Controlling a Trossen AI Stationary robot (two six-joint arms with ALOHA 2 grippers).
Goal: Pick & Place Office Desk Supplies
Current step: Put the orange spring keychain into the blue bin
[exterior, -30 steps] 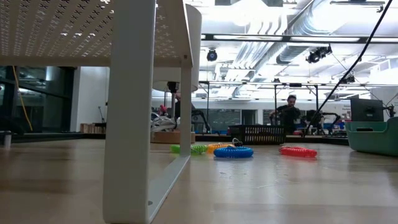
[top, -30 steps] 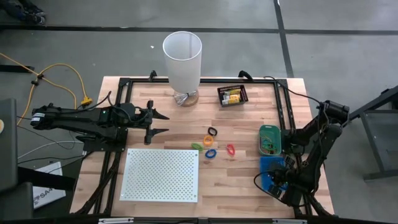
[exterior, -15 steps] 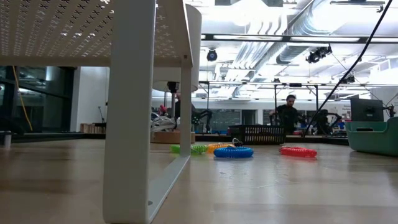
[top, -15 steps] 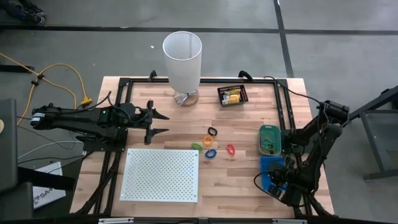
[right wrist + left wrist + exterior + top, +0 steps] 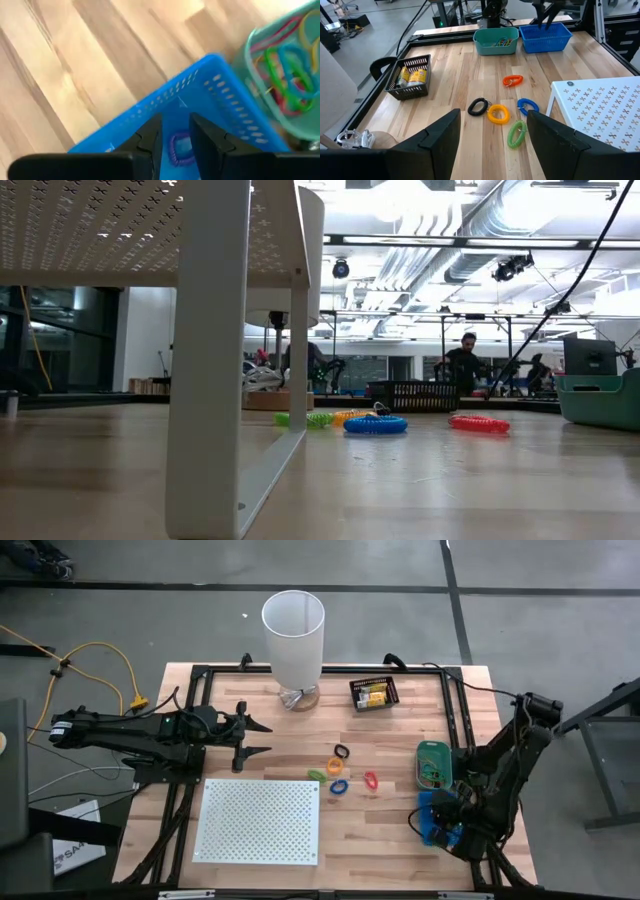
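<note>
Now right end effector (image 5: 174, 131) raised over blue basket (image 5: 220, 95), fingers parted, purple loop (image 5: 181, 147) released inside.

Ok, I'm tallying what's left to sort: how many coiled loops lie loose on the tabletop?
5, clustered mid-table: red loop, black loop, orange loop, blue loop, green loop. A purple loop already lies in the blue basket.

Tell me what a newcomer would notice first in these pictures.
A tall white cylinder stands at the table's far edge, and a cluster of coloured loops lies mid-table beside the white perforated board. At the right edge, the right gripper hangs over the blue basket, a purple loop lying inside.
</note>
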